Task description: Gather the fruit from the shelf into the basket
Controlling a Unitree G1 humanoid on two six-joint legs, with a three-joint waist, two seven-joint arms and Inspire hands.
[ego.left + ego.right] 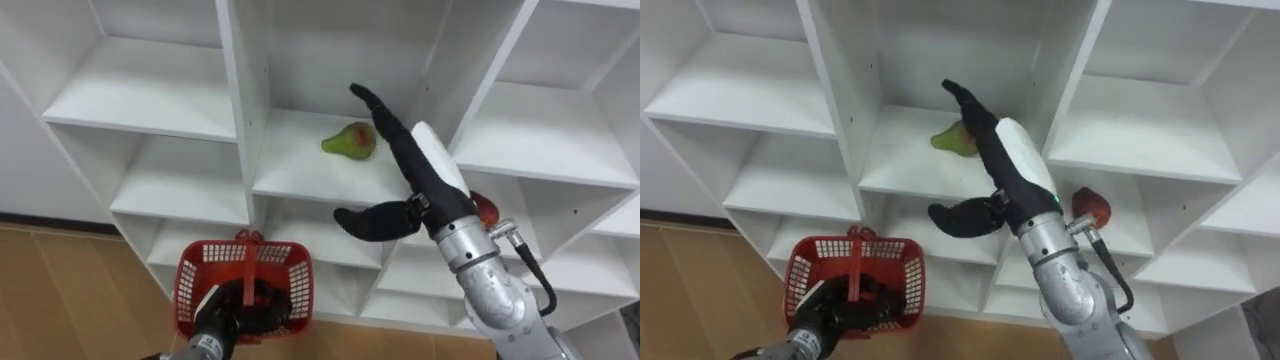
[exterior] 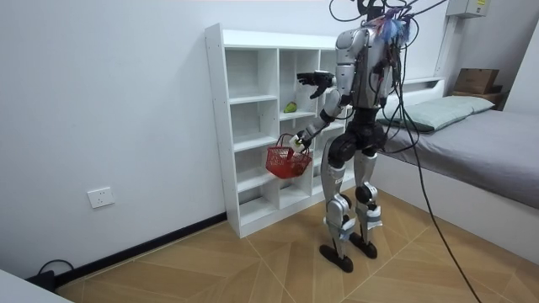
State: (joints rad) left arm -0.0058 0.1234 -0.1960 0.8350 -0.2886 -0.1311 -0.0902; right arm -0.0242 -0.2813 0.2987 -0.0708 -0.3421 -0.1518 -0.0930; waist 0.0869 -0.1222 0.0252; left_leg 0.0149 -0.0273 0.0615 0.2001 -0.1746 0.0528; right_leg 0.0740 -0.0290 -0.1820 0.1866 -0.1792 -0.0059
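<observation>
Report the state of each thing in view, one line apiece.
pear: lying on a middle shelf, not gripped, beside the right hand.
red fruit: resting on a lower shelf, untouched, partly behind the right arm.
basket: upright, hanging by its handle from the left hand.
left hand: shut round the basket's handle.
right hand: open, fingers straight, reaching into the pear's compartment.
closet: open-fronted, no doors.

The robot stands upright. Its silver-jointed right arm comes in from five o'clock and stretches toward eleven. The black-fingered right hand (image 1: 420, 170) is held flat, fingers straight, thumb spread toward nine o'clock. The left forearm rises from seven o'clock, and the dark left hand (image 1: 235, 310) is curled round the red plastic basket's handle (image 1: 247, 262).
</observation>
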